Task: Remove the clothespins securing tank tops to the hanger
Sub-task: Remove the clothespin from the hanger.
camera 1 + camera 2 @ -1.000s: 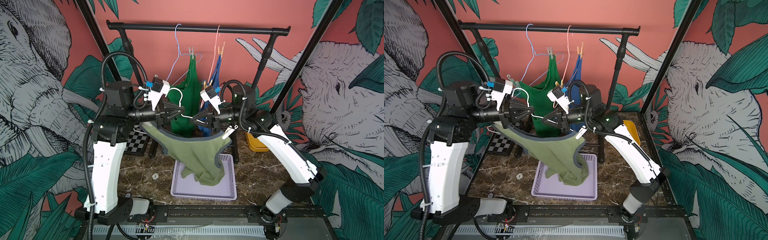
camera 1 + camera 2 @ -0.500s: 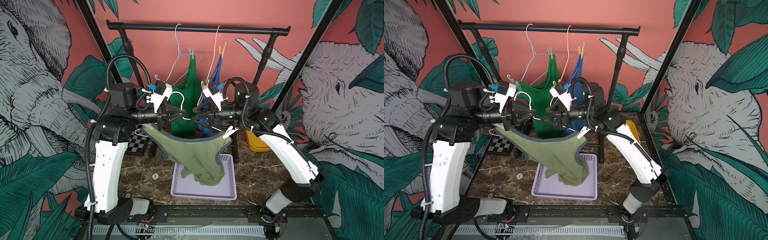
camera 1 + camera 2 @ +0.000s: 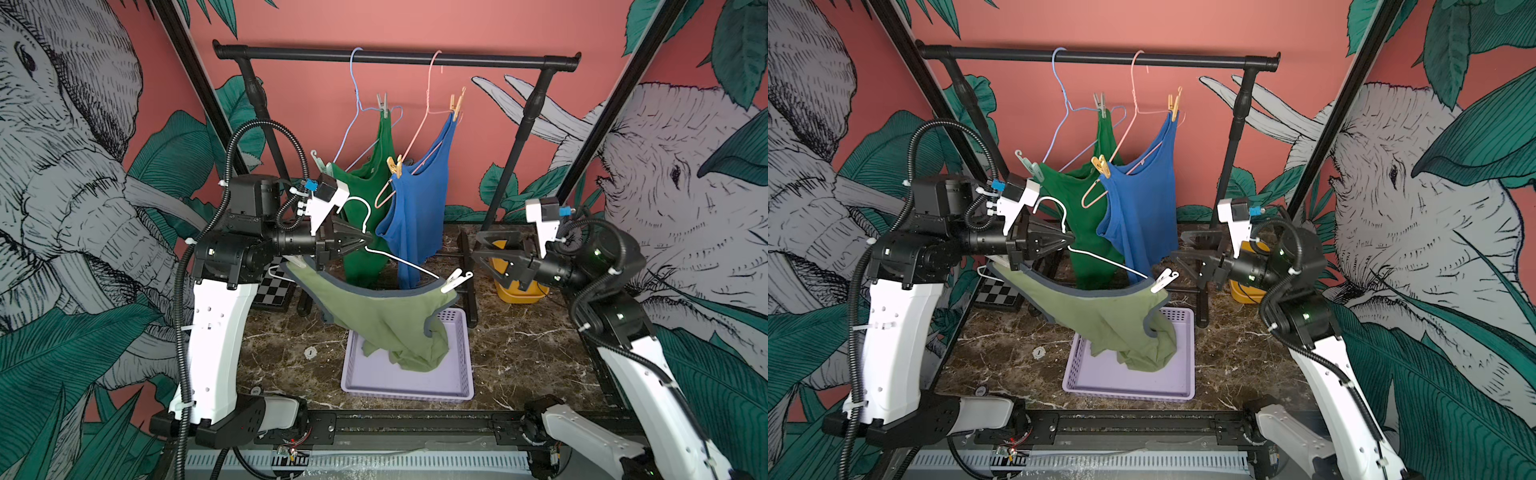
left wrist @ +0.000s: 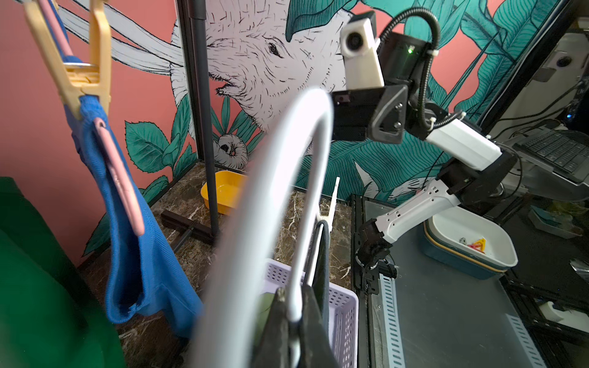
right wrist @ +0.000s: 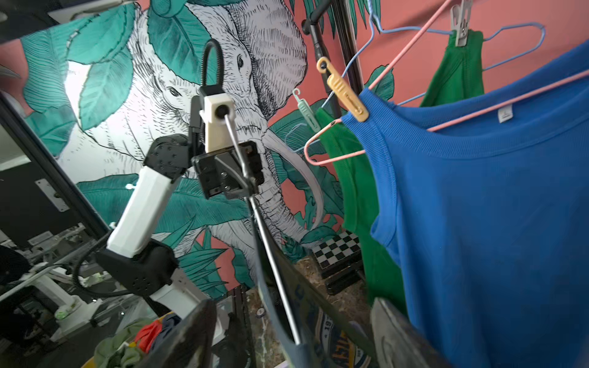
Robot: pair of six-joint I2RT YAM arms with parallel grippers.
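My left gripper point(image 3: 368, 242) is shut on the neck of a white hanger point(image 3: 409, 266); the wire runs between its jaws in the left wrist view point(image 4: 294, 315). An olive tank top point(image 3: 386, 316) hangs from that hanger, pinned by a white clothespin point(image 3: 457, 279) at its right end and another white clothespin point(image 3: 296, 262) at its left. My right gripper point(image 3: 476, 247) stands open just right of the right pin, holding nothing. On the rail, a green tank top point(image 3: 370, 199) carries grey point(image 3: 383, 104) and mint point(image 3: 322, 163) clothespins. A blue tank top point(image 3: 419, 208) carries two yellow-orange clothespins point(image 3: 456, 104).
The olive top's hem lies in a lavender basket point(image 3: 465, 374) on the marble table. A yellow bin point(image 3: 515, 293) sits behind my right gripper. A checkered board point(image 3: 272, 293) lies behind the left arm. The black rack rail point(image 3: 395, 56) and its posts stand at the back.
My right gripper has opened and drawn back to the right, away from the hanger's neck. The left gripper keeps hold of the white hanger, which has sunk slightly.
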